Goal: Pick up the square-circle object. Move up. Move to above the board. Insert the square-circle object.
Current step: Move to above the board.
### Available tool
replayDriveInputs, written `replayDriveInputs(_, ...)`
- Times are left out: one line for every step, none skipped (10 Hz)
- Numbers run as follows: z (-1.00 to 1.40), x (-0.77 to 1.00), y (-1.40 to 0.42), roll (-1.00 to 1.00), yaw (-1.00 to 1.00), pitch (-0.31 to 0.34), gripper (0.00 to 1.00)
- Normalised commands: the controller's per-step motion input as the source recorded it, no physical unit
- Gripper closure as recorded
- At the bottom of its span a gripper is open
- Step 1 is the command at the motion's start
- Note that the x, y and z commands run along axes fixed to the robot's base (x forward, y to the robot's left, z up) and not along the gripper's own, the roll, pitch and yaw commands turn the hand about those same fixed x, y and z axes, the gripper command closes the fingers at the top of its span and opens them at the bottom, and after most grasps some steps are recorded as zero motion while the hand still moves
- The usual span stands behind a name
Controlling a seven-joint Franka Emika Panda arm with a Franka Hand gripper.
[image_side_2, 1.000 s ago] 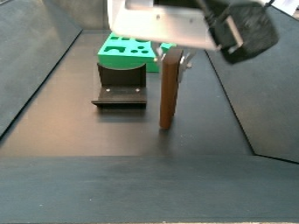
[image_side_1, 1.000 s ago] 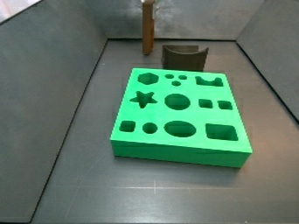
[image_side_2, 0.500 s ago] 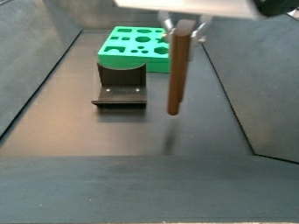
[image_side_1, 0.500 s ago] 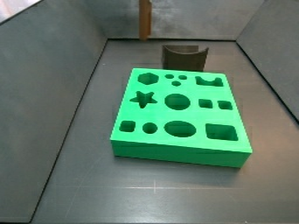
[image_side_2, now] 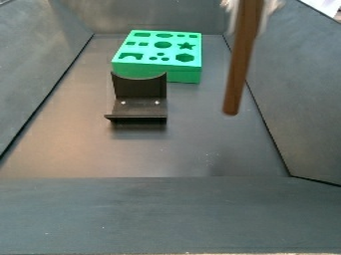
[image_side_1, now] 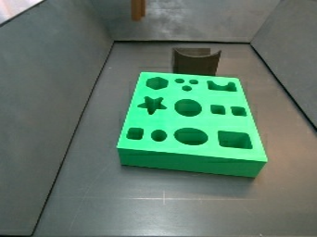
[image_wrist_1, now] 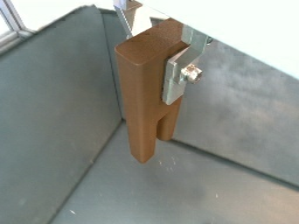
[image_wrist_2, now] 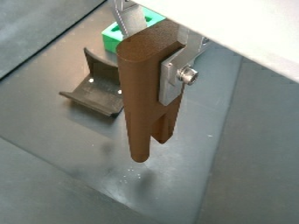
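Note:
The square-circle object (image_wrist_1: 142, 101) is a long brown wooden peg that hangs upright, well above the dark floor. My gripper (image_wrist_1: 156, 54) is shut on its upper end, with a silver finger (image_wrist_2: 176, 75) pressed flat against its side in both wrist views. In a side view only the peg's lower tip (image_side_1: 137, 9) shows at the upper edge. From the opposite side the peg (image_side_2: 236, 60) hangs beside and off the board (image_side_2: 138, 68), a thick green slab with dark cut-out holes. In both side views most of the gripper is above the frame.
The dark fixture (image_side_2: 138, 101) stands on the floor just in front of the board (image_side_1: 186, 159), and it also shows as the fixture (image_wrist_2: 93, 84) beside the peg. Grey walls (image_side_1: 74, 56) enclose the dark floor on the sides.
The gripper has risen with the peg in it; in one side view the peg has climbed almost out of frame, and in the other it has shifted up and right.

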Motion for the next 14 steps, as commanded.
replayDriveInputs(1.00, -0.26, 0.06, 0.08, 0.02, 0.040, 1.00)
replayDriveInputs(0.84, -0.19, 0.04, 0.08, 0.02, 0.037, 1.00)
replayDriveInputs(0.59, -0.10, 0.02, 0.07, 0.02, 0.044, 1.00)
replayDriveInputs(0.41, -0.05, 0.02, 0.06, 0.02, 0.063, 1.00)
replayDriveInputs(0.24, -0.02, 0.01, 0.06, 0.02, 0.085, 1.00)
replayDriveInputs(0.09, 0.19, -1.00, -0.03, 1.00, 0.118, 1.00)
replayDriveInputs(0.08, 0.19, -1.00, -0.03, 1.00, 0.115, 1.00)
replayDriveInputs(0.09, 0.19, -1.00, -0.02, 0.79, 0.084, 1.00)
replayDriveInputs(0.09, 0.19, -1.00, -0.04, 0.53, 0.045, 1.00)
replayDriveInputs(0.09, 0.19, -1.00, -0.01, 0.34, 0.036, 1.00)
replayDriveInputs(0.09, 0.19, -1.00, 0.01, 0.17, 0.039, 1.00)
replayDriveInputs(0.10, 0.19, -1.00, 0.01, 0.10, 0.043, 1.00)
replayDriveInputs(0.10, 0.19, -1.00, 0.00, 0.04, 0.055, 1.00)
replayDriveInputs(0.10, 0.20, -1.00, -0.01, 0.04, 0.061, 1.00)
